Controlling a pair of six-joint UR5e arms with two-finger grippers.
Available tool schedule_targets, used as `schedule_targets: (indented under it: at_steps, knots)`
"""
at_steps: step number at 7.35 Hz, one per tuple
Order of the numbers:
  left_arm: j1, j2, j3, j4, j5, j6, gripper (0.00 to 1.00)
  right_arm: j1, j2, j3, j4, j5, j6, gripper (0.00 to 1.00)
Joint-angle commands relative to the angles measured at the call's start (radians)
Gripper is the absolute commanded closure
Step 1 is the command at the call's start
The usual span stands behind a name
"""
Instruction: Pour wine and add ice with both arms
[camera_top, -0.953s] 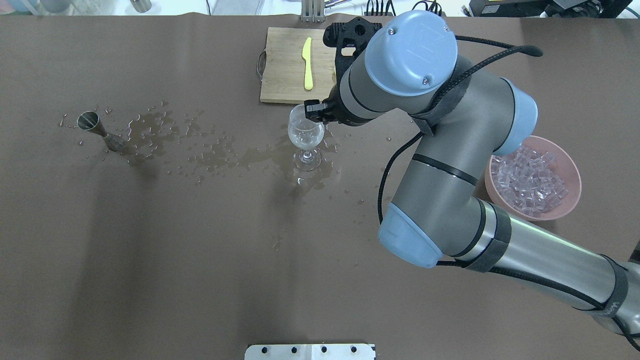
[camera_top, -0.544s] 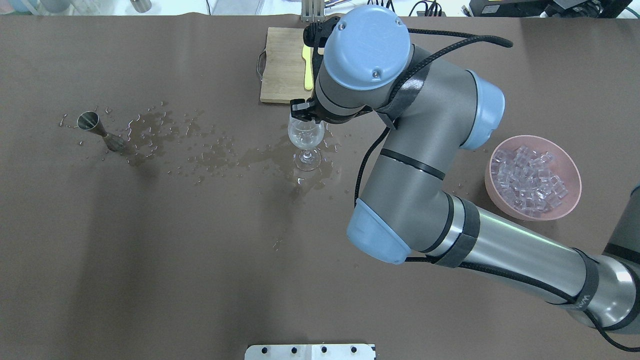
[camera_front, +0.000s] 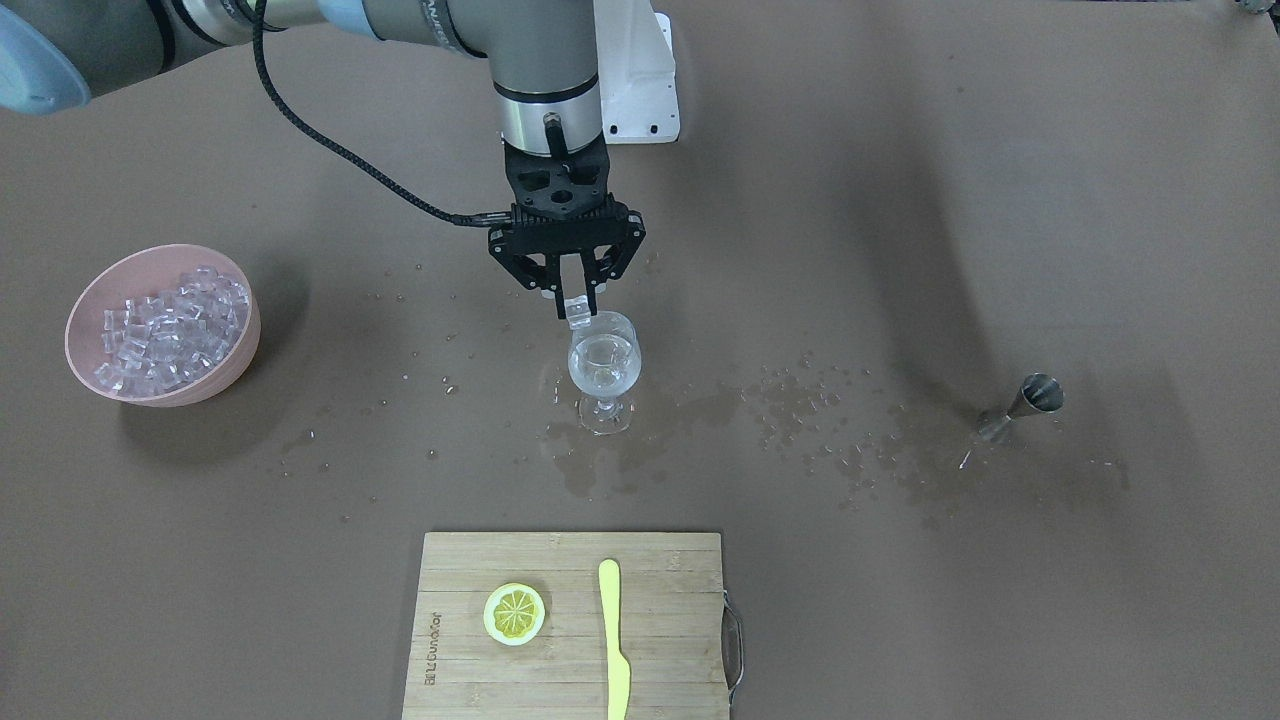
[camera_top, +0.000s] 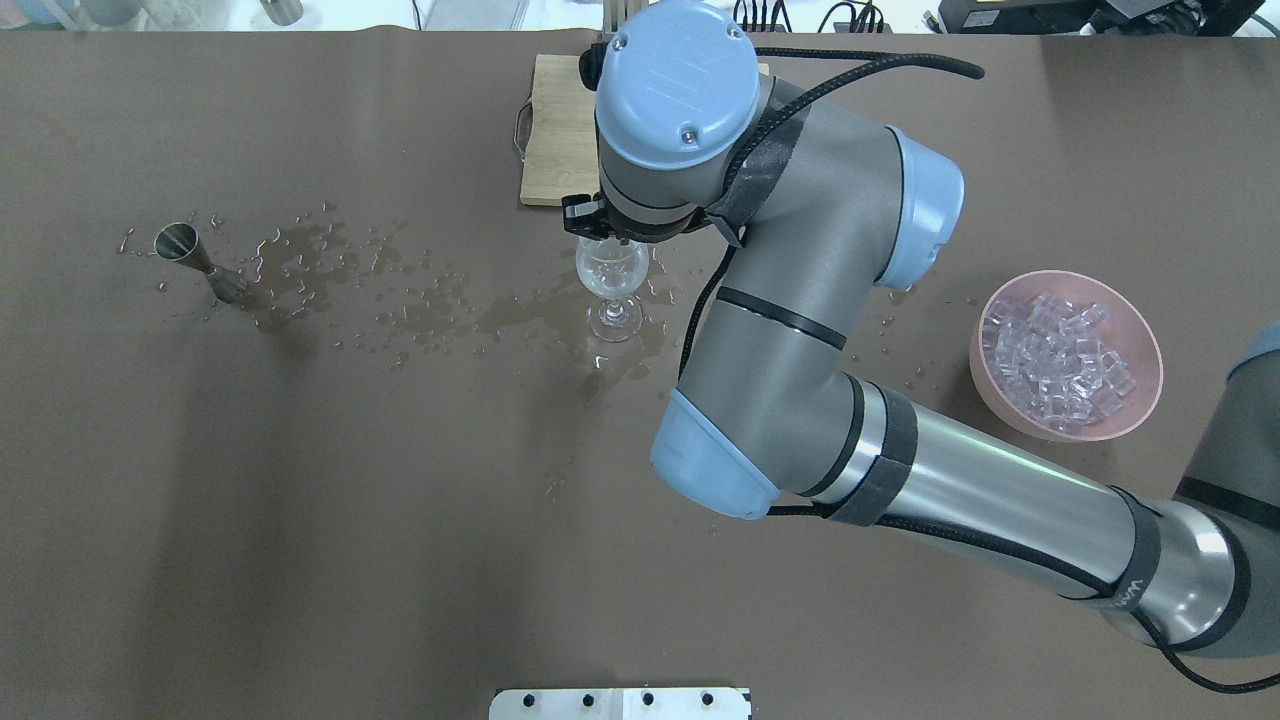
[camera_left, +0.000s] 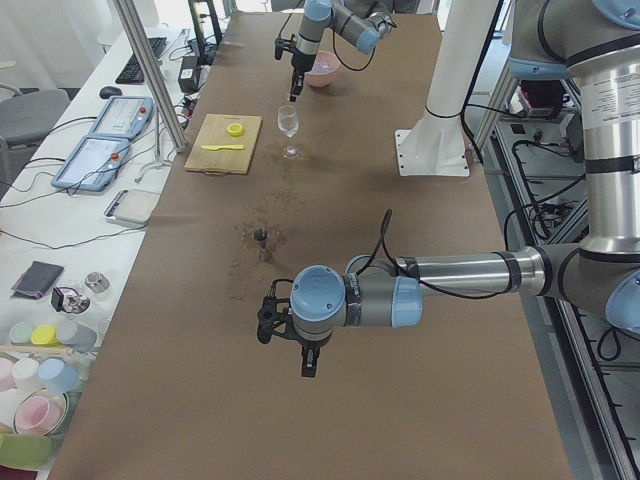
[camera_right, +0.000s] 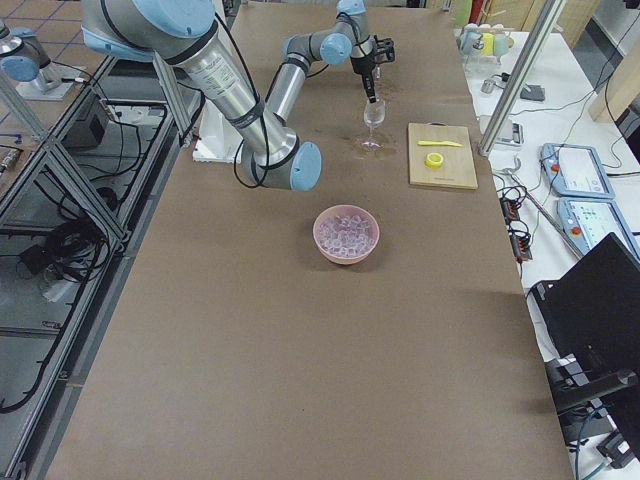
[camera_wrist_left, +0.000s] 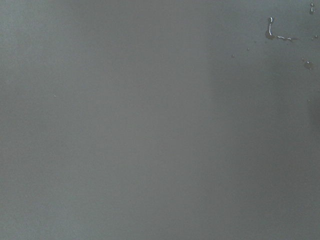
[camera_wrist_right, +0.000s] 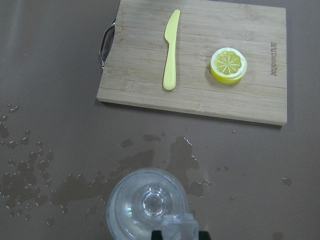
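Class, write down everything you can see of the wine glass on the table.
The wine glass is clear and stemmed, with a round bowl, a short stem and a flat foot. It stands upright on the brown table, between the cutting board and the robot's base, its foot in a wet patch of spilled drops. A little colourless liquid seems to lie in the bowl. The right gripper holds an ice cube just over its rim; contact cannot be told.
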Motion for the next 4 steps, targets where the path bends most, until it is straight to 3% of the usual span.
schedule_targets:
  at_steps: [1,4]
  knots:
    - [0.000,0.000,0.002,0.000,0.000,0.000,0.02,-0.002,0.058,-0.075,-0.003,-0.001,-0.004,1.00]
    - [0.000,-0.002,0.005,0.000,-0.002,0.000,0.02,-0.013,0.049,-0.075,-0.028,-0.015,-0.011,1.00]
